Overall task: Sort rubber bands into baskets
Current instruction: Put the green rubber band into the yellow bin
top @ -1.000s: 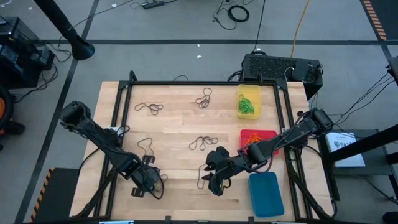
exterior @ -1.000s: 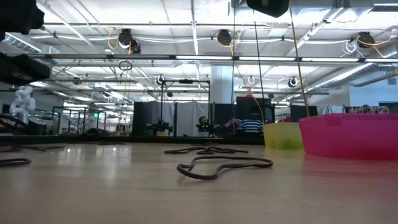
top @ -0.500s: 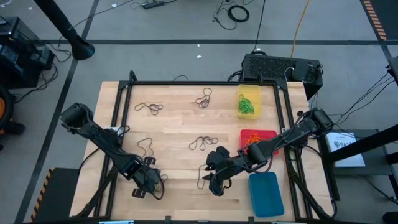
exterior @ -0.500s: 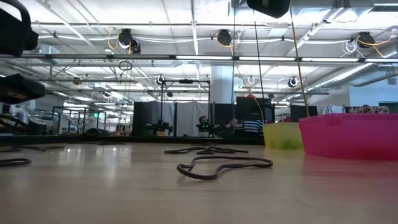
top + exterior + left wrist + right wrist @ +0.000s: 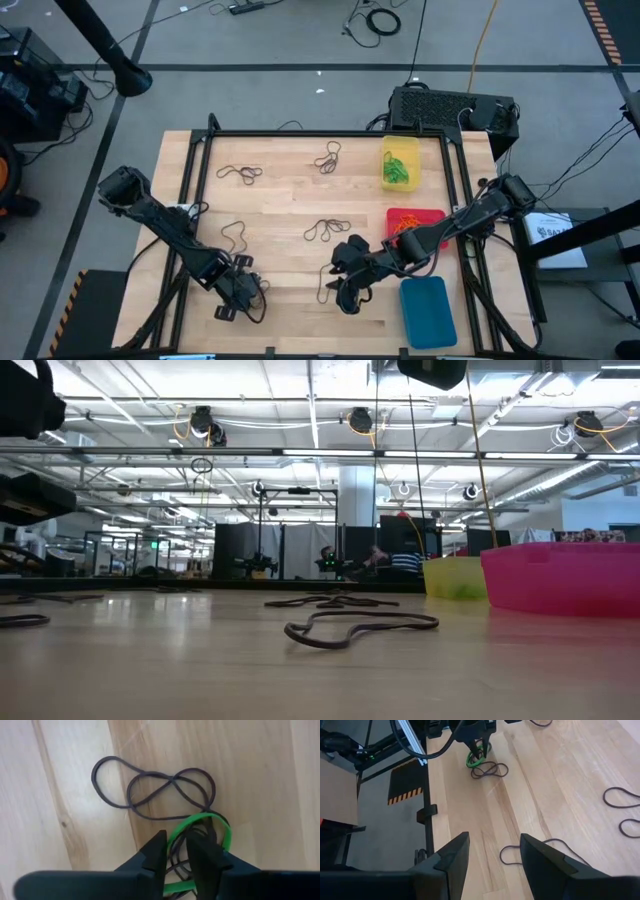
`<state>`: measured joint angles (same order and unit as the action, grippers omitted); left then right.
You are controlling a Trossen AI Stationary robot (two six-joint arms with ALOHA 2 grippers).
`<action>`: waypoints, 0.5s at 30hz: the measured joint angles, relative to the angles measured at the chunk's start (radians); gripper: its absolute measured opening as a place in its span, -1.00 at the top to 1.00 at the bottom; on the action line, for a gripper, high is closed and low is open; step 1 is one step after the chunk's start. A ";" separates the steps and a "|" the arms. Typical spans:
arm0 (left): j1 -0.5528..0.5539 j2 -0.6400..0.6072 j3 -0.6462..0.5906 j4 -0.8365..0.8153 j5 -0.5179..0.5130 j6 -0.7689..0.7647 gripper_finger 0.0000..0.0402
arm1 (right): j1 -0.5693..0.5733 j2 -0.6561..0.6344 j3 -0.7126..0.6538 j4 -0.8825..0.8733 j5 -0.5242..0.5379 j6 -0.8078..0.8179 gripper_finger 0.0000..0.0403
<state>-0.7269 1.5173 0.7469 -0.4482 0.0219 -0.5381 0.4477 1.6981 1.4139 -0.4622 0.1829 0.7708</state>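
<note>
A: Where is the left gripper (image 5: 176, 851) working?

B: At the lower left of the high view, down on the table (image 5: 290, 200). Its fingers stand narrow around a green rubber band (image 5: 200, 820), with only a slim gap between them, and a dark rubber band (image 5: 155, 787) lies tangled under and beside the green one.

A: Is the green one gripped?

B: That cannot be told. The strand passes between the fingers, but they look not quite closed on it.

A: And the right gripper (image 5: 492, 855)?

B: It hovers with fingers part open and empty near the lower middle of the high view, over a dark loop (image 5: 530, 851), just left of the blue basket (image 5: 428, 312).

A: What might go wrong?

B: The dark band could be pinched or snagged along with the green one, so both would lift together and end up in the yellow basket (image 5: 400, 165), which holds greens. Or the thin floppy band may slip out if the fingers close only on its edge.
</note>
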 joint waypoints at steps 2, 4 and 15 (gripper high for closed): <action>0.000 0.000 0.000 -0.005 0.000 0.002 0.71 | -0.002 0.000 0.000 0.000 0.000 0.000 0.16; 0.000 0.000 0.000 -0.017 0.000 0.002 0.81 | -0.002 0.000 0.000 0.000 0.000 0.001 0.16; 0.005 -0.019 0.004 -0.034 -0.020 -0.005 0.98 | -0.002 0.000 0.000 0.001 -0.001 0.027 0.16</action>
<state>-0.7216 1.4985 0.7512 -0.4823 0.0019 -0.5426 0.4454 1.6981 1.4143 -0.4614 0.1816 0.7973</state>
